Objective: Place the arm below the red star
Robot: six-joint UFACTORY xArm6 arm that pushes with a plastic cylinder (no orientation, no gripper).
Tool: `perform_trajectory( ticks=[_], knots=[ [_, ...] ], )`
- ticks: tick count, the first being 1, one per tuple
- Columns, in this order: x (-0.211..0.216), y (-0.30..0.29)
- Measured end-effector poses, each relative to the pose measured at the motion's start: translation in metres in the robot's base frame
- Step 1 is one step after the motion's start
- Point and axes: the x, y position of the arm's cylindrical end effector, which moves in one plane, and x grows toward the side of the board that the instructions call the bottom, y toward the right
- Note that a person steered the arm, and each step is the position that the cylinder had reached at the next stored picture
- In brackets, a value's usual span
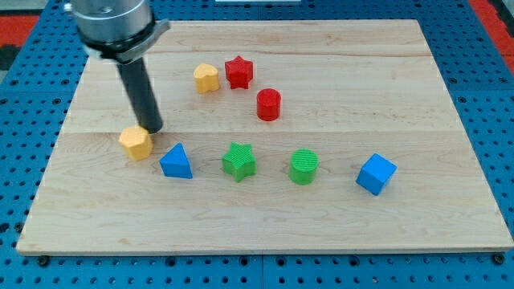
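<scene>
My tip [152,128], a bare rod with no pincer to open or shut, touches the yellow block [136,143] near the table's left edge. The red star [238,71] sits near the top edge, close beside the yellow heart.

Plastic blocks on a pale wooden board [337,225] with visible grain.
The red star [238,71] and green star [238,160] look like matt plastic with fine ribbed layers, as does the green cylinder [303,166]; the rod above my tip [152,128] is dark and slightly glossy, under a brushed metal collar [112,20].
</scene>
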Motion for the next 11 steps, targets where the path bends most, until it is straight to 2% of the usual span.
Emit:
perform_trajectory(
  ticks=[3, 5, 6, 7, 9, 10, 11],
  knots=[
    [0.001, -0.022],
    [0.03, -0.02],
    [-0.006, -0.019],
    [-0.054, 0.0],
    [-0.07, 0.05],
    [-0.07, 0.108],
    [-0.068, 0.126]
  ],
)
